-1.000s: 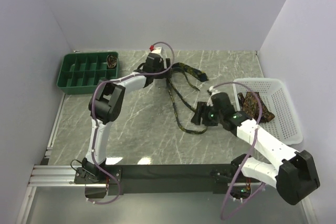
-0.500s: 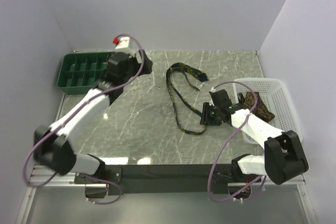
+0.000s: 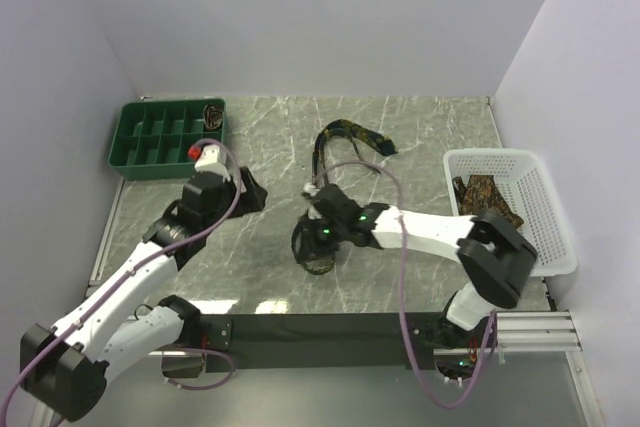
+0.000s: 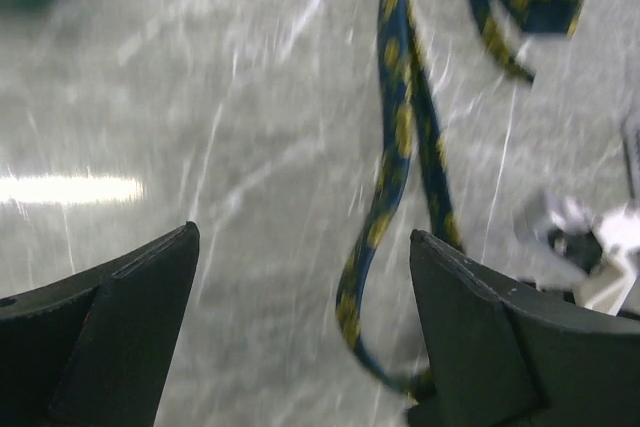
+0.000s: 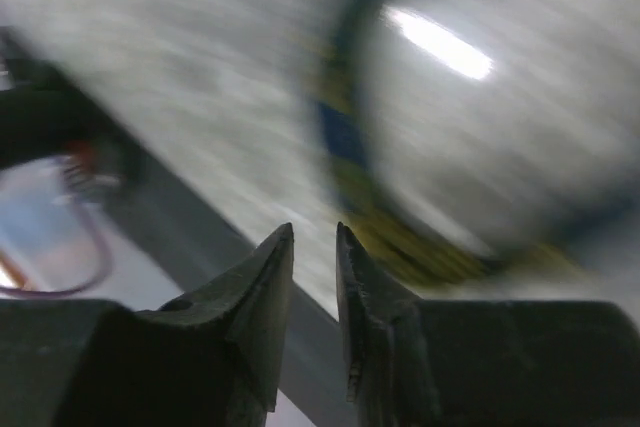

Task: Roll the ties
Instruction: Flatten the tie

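Far left, green tray [image 3: 150,142] with one rolled tie [image 3: 213,113] in its back right compartment. Next along, left gripper [image 3: 258,192] spread wide over the marble table [image 3: 420,117], fingers [image 4: 120,317] far apart and holding nothing, clear of the navy tie [image 3: 345,131] lying in a long strip just to its right. Mid-table, right gripper [image 3: 310,250] down at the near looped end of that tie, jaws almost together with only a thin gap, wrist view too blurred to tell whether fabric is pinched or merely touched; far right, white basket [image 3: 500,155] with brown ties [image 3: 478,190] heaped inside.
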